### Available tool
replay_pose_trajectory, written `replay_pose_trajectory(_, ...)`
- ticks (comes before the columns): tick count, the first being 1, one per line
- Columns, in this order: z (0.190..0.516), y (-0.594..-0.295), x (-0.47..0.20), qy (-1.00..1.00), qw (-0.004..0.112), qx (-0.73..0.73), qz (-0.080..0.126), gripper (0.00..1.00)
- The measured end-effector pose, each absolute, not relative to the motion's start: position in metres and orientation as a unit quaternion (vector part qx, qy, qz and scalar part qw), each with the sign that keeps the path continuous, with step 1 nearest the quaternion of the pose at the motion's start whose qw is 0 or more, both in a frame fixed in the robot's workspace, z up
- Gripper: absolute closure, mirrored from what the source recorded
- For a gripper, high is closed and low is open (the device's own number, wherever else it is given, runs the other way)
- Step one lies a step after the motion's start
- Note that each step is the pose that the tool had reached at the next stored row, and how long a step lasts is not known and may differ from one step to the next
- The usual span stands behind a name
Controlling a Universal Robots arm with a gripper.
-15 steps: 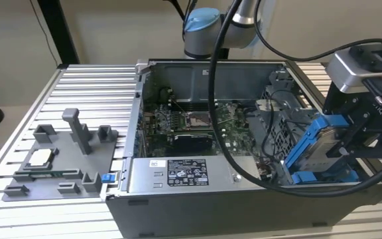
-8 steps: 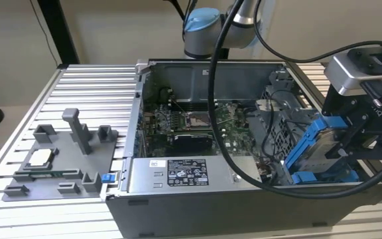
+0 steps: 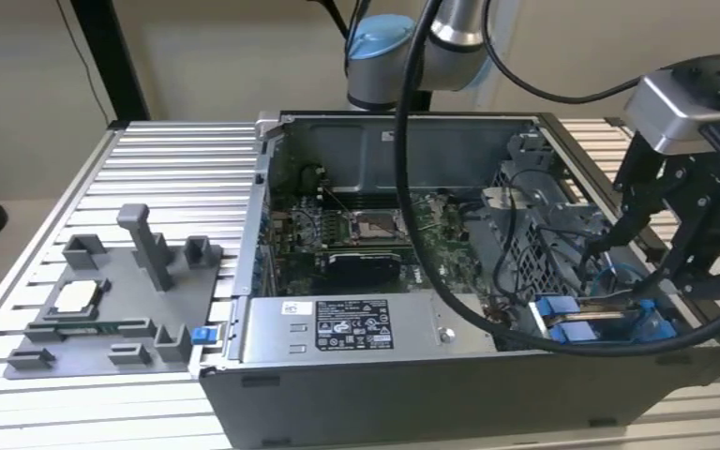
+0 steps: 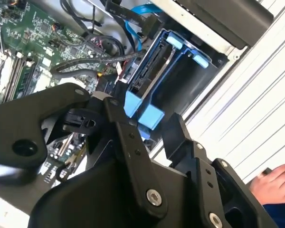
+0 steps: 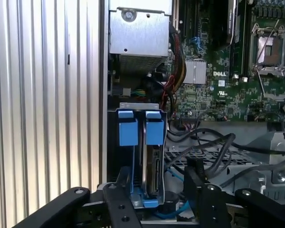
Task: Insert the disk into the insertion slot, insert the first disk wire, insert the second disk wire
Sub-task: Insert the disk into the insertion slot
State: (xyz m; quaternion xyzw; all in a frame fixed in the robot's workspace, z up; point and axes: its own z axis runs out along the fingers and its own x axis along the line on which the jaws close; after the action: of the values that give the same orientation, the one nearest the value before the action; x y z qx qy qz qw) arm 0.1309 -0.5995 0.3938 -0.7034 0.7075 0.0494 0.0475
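step: likely seating disk [image 5: 152, 166] in insertion slot [image 4: 180, 83], exterior view's right | gripper [image 5: 159, 173]: jaws wide, straddling blue frame [image 5: 154, 132] | tip: press evenly, clear of cables [image 5: 199, 147]

Materials and finishes around the open computer case [image 3: 397, 394], of dark grey painted metal.
Surface [image 3: 172, 150]: ribbed bare metal, satin sheen. Tool [image 4: 145, 111]: matt black, with bright metal screws. Disk [image 5: 152, 168]: smooth blue plastic frame around dull metal. Power supply [image 3: 335, 328]: silvery sheet metal, paper label. Fixture tray [image 3: 110, 309]: matt grey plastic.
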Motion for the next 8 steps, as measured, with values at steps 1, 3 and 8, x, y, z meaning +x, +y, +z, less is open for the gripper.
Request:
replay_pose_trajectory(1,0.397,-0.599,0.131,0.707,0.047,-0.703,0.049,0.0)
replay_pose_trajectory(3,0.398,-0.597,0.131,0.707,0.047,-0.703,0.049,0.0)
replay_pose_trajectory(8,0.397,-0.577,0.124,0.708,0.045,-0.704,0.045,0.0)
